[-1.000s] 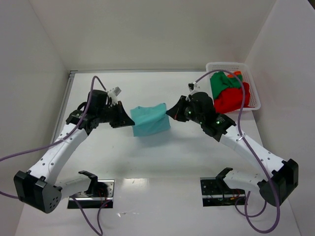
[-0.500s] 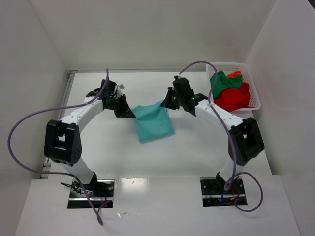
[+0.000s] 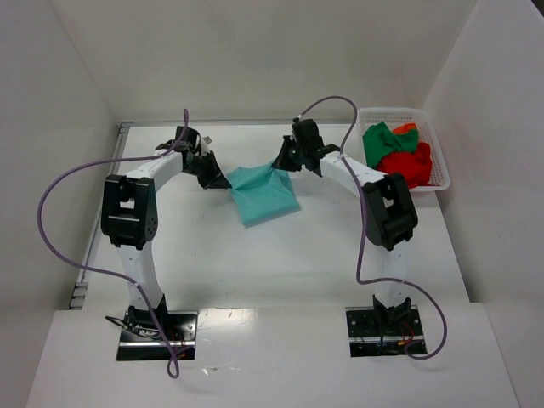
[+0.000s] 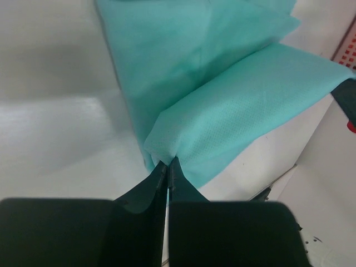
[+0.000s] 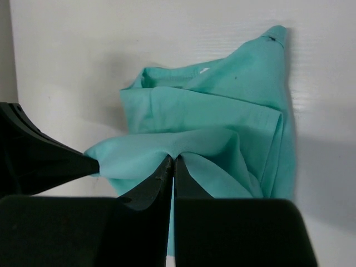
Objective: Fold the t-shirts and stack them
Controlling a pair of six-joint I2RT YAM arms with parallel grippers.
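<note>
Left jaws: pressed tight together, pinching a bunched corner of the teal t-shirt (image 4: pixel 222 105); in the left wrist view the cloth gathers to a point right at the tips and fans away from them in a folded band. Right jaws: likewise closed to a sliver, nipping a fold on the opposite end of the same shirt edge (image 5: pixel 222 111); cloth puckers where the tips meet. In the right wrist view the black tip of the left jaws shows at the left, touching the far end of that same stretched fold. From above, the two grips sit at the far corners of the teal t-shirt (image 3: pixel 265 194), left grip on its left corner, right grip on its right corner, with the edge drawn between them. That edge looks raised a little off the surface; cannot tell by how much. The rest of the shirt lies in layered folds on the white bench (image 3: pixel 323 255), trailing toward the near side, roughly mid-bench and toward the far wall. Left arm (image 3: pixel 127 204) and right arm (image 3: pixel 387 208) both reach forward and inward, purple cables (image 3: pixel 59 221) looping off each. Well apart to the right, in the far right corner, stands a white lattice basket (image 3: pixel 439 151) holding a dark green t-shirt (image 3: pixel 384 138), a red t-shirt (image 3: pixel 404 168) and a scrap of orange t-shirt (image 3: pixel 409 128), heaped unfolded.
</note>
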